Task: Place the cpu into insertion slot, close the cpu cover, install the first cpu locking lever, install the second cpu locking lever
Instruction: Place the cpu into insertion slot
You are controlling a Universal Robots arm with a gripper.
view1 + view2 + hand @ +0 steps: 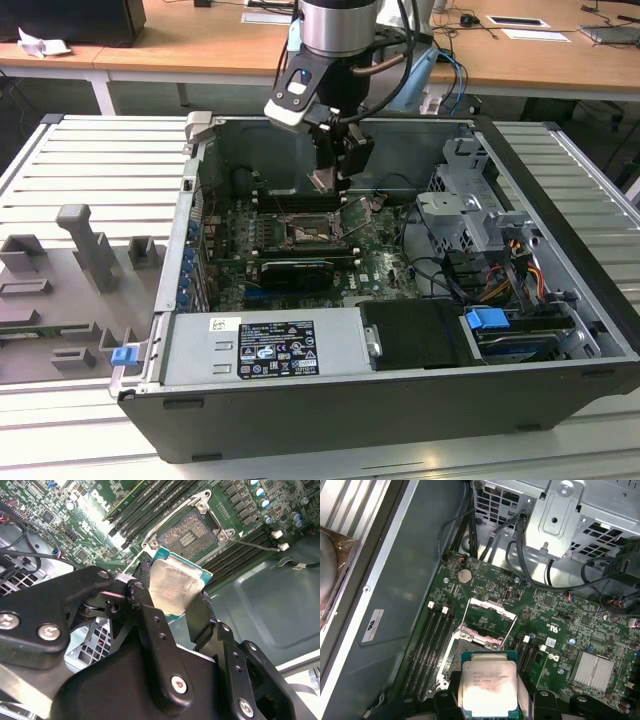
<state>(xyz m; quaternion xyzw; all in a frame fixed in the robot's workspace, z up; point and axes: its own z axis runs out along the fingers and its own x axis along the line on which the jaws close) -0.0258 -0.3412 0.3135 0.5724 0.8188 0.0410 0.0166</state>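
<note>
1 cpu (489, 687), its face bearing small print, sits clamped in the pincer (171, 602).

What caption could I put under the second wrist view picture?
The gripper grips the cpu by two edges, not yet set in the empty insertion slot on the green circuit board.

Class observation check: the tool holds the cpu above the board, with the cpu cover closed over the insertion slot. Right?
No: the first wrist view shows the cpu cover swung open, the insertion slot bare. The tool does hold the cpu above the board.
</note>
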